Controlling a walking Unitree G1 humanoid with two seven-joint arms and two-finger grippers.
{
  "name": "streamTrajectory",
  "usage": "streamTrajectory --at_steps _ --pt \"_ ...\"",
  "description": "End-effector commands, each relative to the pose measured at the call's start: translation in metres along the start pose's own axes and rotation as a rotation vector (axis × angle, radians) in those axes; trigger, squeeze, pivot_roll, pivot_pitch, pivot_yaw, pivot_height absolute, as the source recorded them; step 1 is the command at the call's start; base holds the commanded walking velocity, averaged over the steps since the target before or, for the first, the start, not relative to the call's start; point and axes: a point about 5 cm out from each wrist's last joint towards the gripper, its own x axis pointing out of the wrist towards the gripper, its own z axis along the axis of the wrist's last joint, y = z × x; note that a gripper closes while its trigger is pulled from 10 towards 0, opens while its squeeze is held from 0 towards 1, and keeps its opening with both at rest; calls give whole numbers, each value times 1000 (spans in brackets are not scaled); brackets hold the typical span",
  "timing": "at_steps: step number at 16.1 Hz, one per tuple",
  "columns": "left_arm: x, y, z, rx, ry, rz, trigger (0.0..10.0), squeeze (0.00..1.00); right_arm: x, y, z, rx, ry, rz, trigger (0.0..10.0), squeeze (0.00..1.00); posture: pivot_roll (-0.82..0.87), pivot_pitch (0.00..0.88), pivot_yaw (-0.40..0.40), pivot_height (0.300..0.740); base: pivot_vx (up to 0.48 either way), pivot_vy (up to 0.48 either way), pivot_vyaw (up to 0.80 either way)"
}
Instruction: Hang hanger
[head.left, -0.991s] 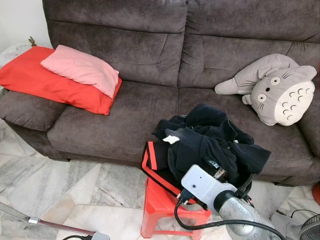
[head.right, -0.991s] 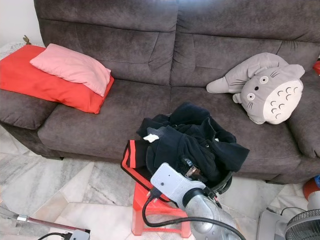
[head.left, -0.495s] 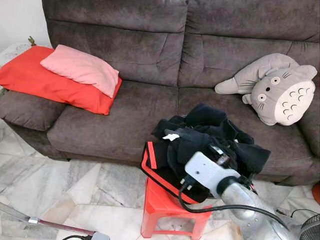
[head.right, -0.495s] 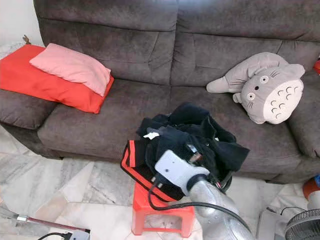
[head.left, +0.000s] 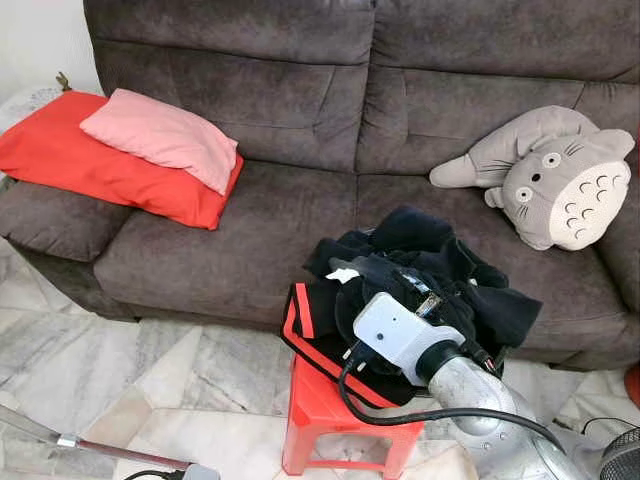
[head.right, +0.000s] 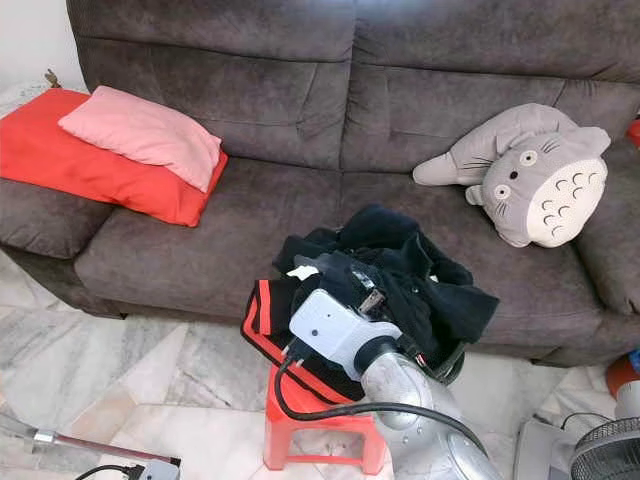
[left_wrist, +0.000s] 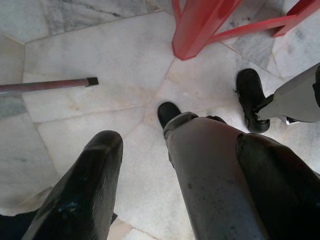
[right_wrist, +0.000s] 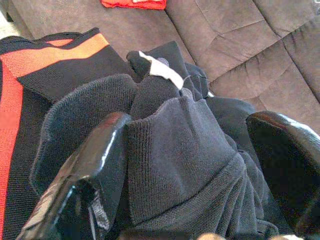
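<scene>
While my right claw (right_wrist: 185, 165) stands open over the heap of black knit clothing with an orange-red stripe (head.left: 420, 285), that heap rests on the red plastic stool (head.left: 330, 415) near the dark brown sofa (head.left: 250, 230). Left claw (left_wrist: 185, 185) open above the marble floor (left_wrist: 75, 115).

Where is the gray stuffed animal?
In the left eye view, the gray stuffed animal lies on the sofa's right side, beyond the black clothes.
</scene>
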Motion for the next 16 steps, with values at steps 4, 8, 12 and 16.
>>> streamTrajectory --at_steps 4,8,12,16 --pt "-4 -7 -17 -14 60 -26 10000 0 4 -4 -14 -6 63 -51 10000 0 -168 173 -13 740 0 0 0" --pt "-4 -7 -17 -13 59 -24 10000 0 7 -14 -14 28 59 -165 10000 0 -168 173 -13 740 0 0 0" --pt "-4 -7 -17 -11 59 -26 10000 0 11 0 -10 76 16 -115 10000 0 -166 178 -11 740 0 0 0" --pt "-4 -6 -17 -11 60 -25 10000 0 19 -15 -2 73 -53 -239 10000 0 -161 181 -9 740 0 0 0"
